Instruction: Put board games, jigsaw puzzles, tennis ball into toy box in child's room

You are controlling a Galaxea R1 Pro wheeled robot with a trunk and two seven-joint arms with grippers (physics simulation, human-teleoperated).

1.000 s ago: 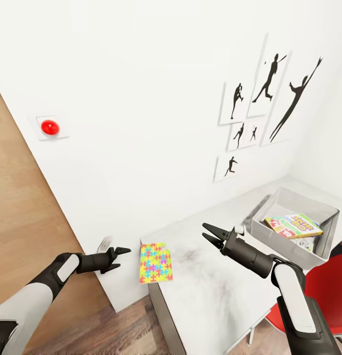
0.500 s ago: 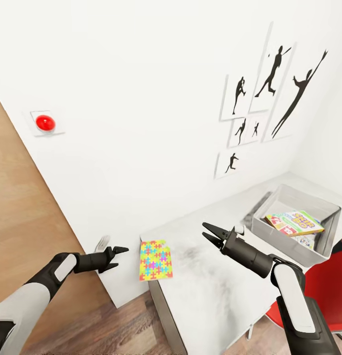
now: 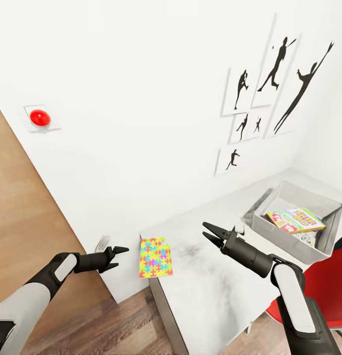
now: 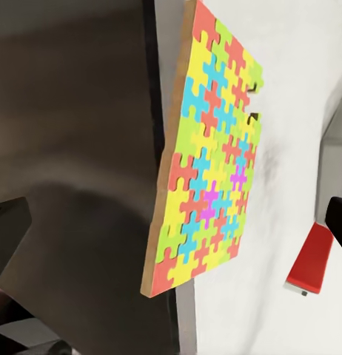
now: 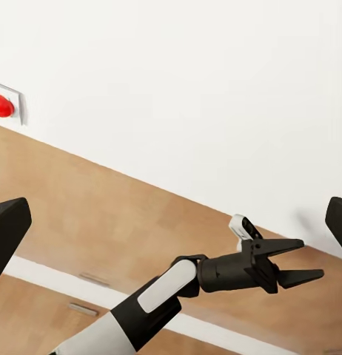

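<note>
1. The left gripper (image 3: 117, 258) hangs in the air beside the far-left corner of the table (image 3: 210, 291), over the wood floor (image 3: 116, 325); its 2 fingers are spread apart and hold nothing, as the right wrist view also shows (image 5: 288, 260).
2. The right gripper (image 3: 211, 235) hovers above the tabletop, jaws parted and empty, pointing toward the left arm.
3. 1 jigsaw puzzle (image 3: 155, 257) lies flat at the table's far-left corner, between the 2 grippers, with its edge sticking out past the table edge; the left wrist view shows that overhang (image 4: 208, 155).
4. A red chair (image 3: 323, 291) stands at the right side of the table.
5. Farther along on the table sits the toy box (image 3: 289, 235), well apart from the puzzle; it holds colourful game boxes (image 3: 295, 219), probably 2 or more, though the stack is hard to count.
6. On the white wall are black silhouette pictures (image 3: 274, 84) and a red button (image 3: 40, 118); a brown door (image 3: 27, 212) stands at the left.
</note>
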